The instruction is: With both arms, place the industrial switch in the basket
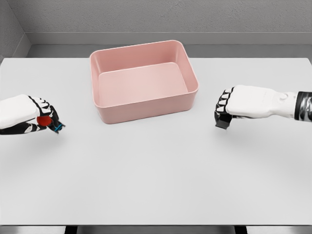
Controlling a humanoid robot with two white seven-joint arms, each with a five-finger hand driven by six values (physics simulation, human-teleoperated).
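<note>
Red switch (45,120) mostly hidden in left hand (34,116); pink basket (144,105) unobstructed

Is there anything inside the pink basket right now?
No, the pink basket shows only its bare floor, while the red and blue industrial switch is held in the left robot hand off to the side.

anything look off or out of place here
The pink basket sits slightly askew, rotated against the table edges, and it holds nothing. The left hand is closed on a small red and blue item. The right hand is curled, holding nothing.
</note>
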